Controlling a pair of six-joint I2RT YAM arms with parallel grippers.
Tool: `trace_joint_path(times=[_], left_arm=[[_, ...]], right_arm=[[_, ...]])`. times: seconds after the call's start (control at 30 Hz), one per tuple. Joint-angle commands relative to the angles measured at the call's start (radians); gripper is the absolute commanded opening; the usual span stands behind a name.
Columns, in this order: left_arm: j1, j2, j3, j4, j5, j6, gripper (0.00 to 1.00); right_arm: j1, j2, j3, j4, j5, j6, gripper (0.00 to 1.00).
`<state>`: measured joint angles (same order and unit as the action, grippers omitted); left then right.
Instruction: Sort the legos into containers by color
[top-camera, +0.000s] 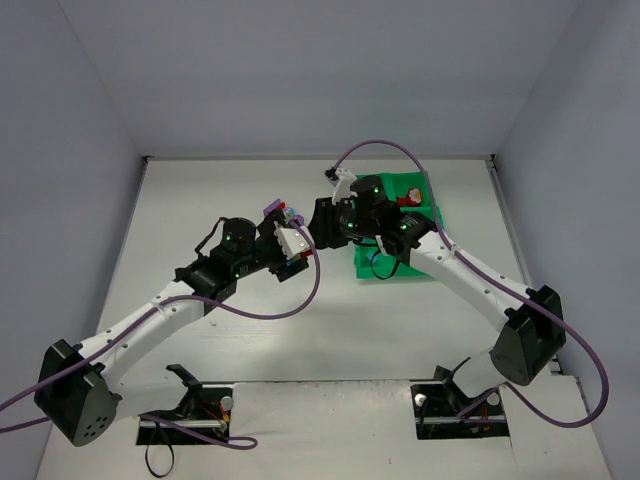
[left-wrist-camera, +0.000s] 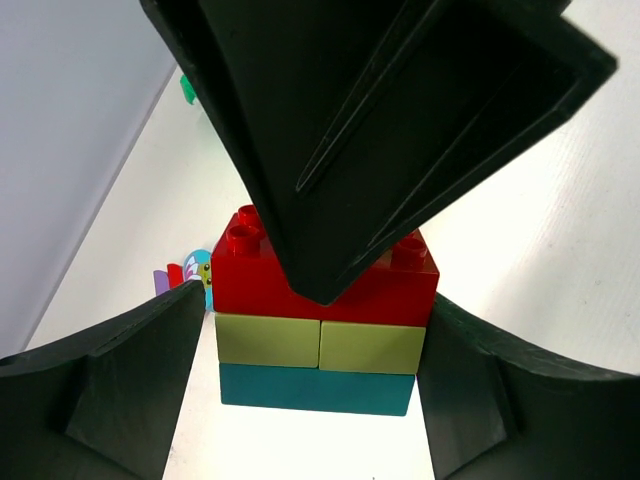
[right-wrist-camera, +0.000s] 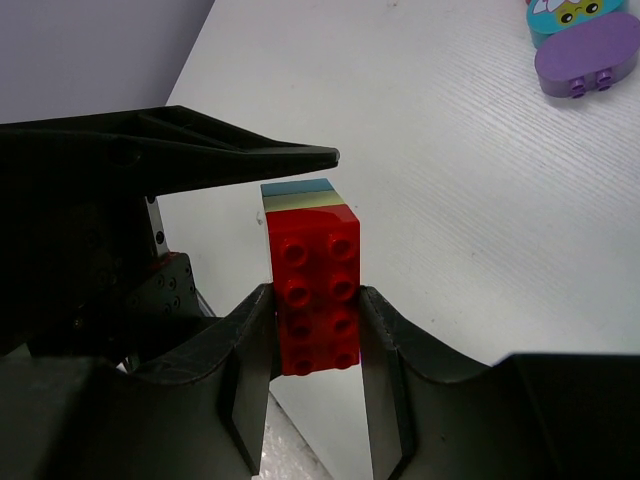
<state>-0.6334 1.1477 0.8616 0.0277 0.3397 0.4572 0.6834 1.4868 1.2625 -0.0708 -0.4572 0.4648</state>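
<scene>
**Grip.** The right gripper (right-wrist-camera: 315, 300) is clenched on the red brick (right-wrist-camera: 318, 250), one finger against each long side. That brick is one end of a four-brick stack (left-wrist-camera: 320, 330), with two yellow-green bricks side by side in the middle and a teal brick (left-wrist-camera: 315, 388) at the other end. The left gripper (left-wrist-camera: 318, 300) is released. Its fingers (left-wrist-camera: 130, 390) stand either side of the stack, and a sliver of table shows between them and the three lower bricks.

**Position.** The stack is held off the table (right-wrist-camera: 450, 200), near its middle and just beside the left edge of the tray (top-camera: 362, 262).

**Reason for the hold, as judged.** The three colours are joined and cannot be sorted as they are. One arm steadies the red end so that the other can clamp the remaining bricks and pull them off. That separation is not yet done.

**Loose pieces.** A purple brick (right-wrist-camera: 585, 65) and a teal piece with a printed face (right-wrist-camera: 560, 15) lie on the table, well apart from the stack, toward the far edge.

**Containers.** The tray sits toward the far right corner of the table. Red pieces (top-camera: 408, 195) show in its far half. The right arm covers the dividing walls and the near compartments, so which compartment holds the red pieces cannot be told, nor what the others hold.
</scene>
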Motion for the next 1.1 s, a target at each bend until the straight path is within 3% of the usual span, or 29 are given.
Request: trace_joint_path(times=[0.0,0.67,1.07], left_arm=[[0.017,-0.011,0.04,0.034,0.002,0.011,0.74],[0.023,0.004,0.066,-0.026,0.047,0.048,0.71],[0.024,-0.005,0.053,0.063,0.048,-0.011,0.71]], right_arm=[[0.004,-0.028,0.023,0.062,-0.029,-0.018,0.0],[-0.005,-0.011,0.031,0.062,-0.04,-0.018,0.0],[-0.005,-0.005,0.026,0.062,-0.041,-0.009,0.0]])
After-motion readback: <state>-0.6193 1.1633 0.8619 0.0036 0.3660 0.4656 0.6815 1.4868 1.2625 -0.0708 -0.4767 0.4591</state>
